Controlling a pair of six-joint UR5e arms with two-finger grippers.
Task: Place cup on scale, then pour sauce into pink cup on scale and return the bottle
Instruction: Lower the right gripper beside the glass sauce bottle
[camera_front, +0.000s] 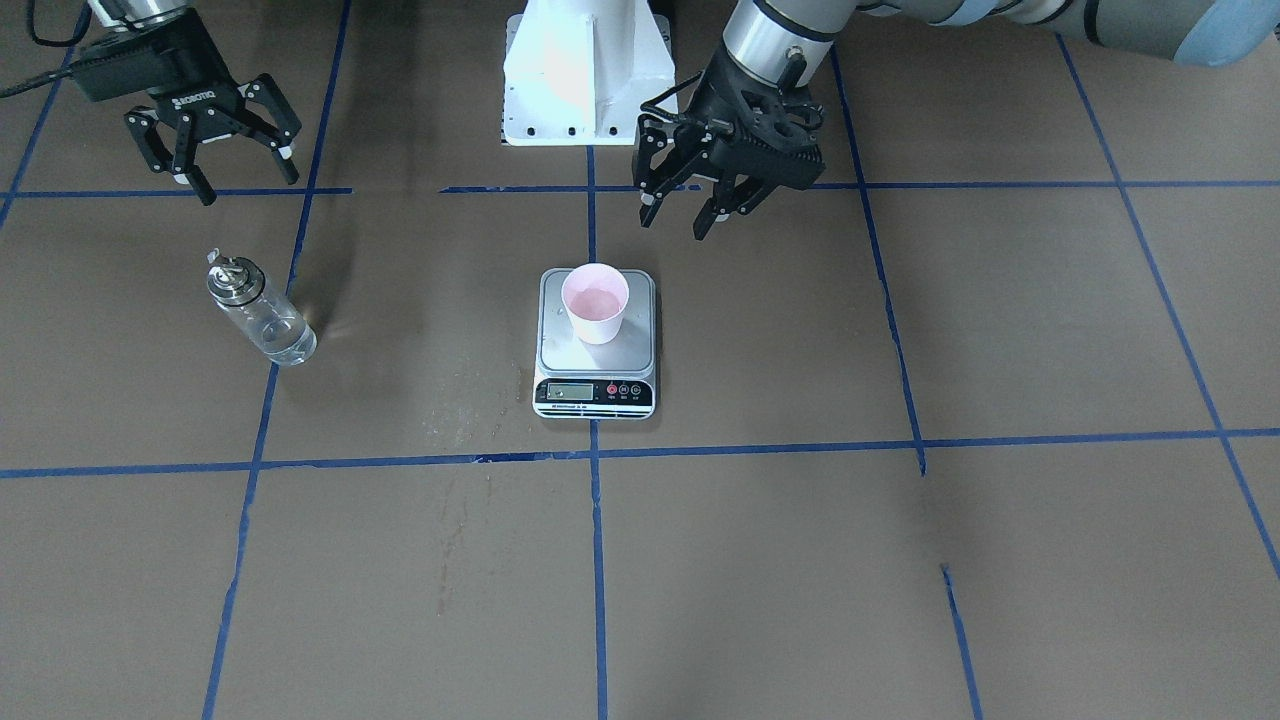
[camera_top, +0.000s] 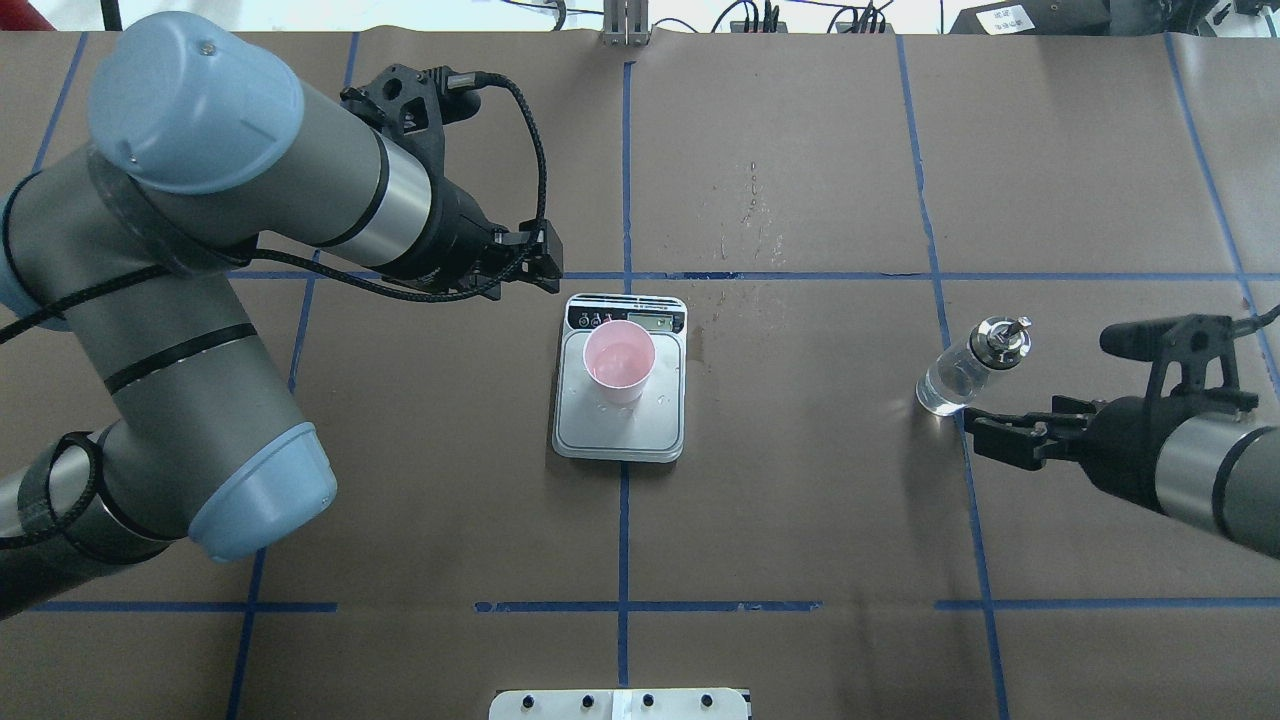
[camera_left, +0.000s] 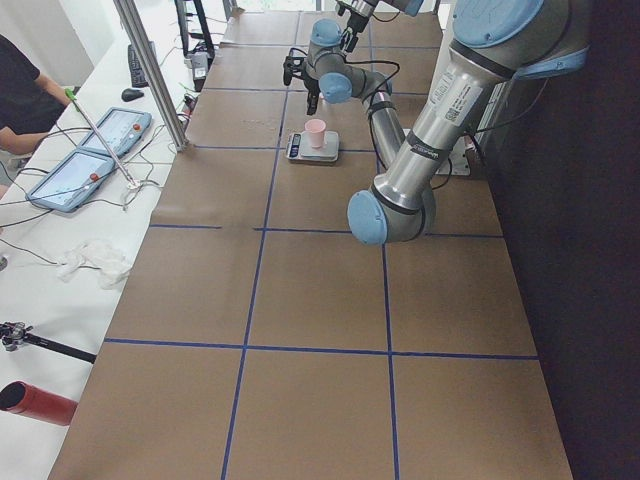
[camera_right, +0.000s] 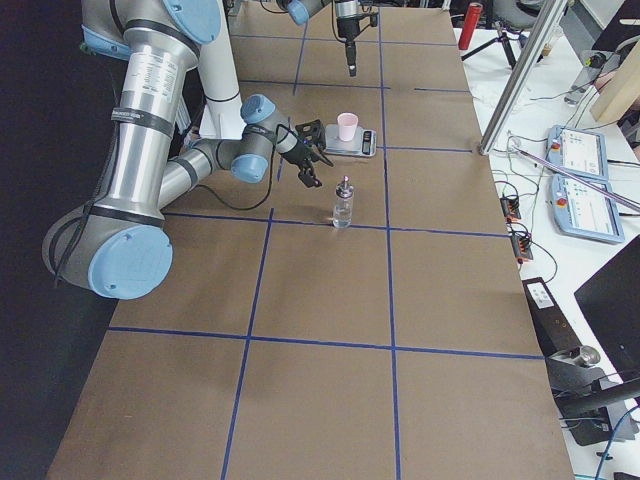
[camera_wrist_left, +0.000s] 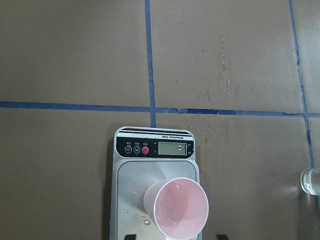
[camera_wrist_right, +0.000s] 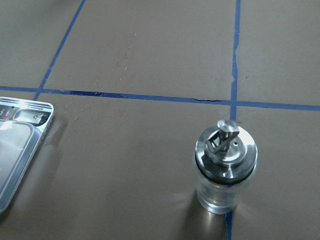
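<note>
The pale pink cup stands upright on the silver scale at the table's middle; it also shows in the overhead view and the left wrist view. A few drops lie on the scale's platform. The clear glass bottle with its silver cap stands upright on the table, apart from the scale, and shows in the right wrist view. My left gripper is open and empty, in the air beside the scale. My right gripper is open and empty, just short of the bottle.
Blue tape lines divide the brown table into squares. The white robot base stands behind the scale. Operators' tablets and cables lie on the side bench beyond the table's far edge.
</note>
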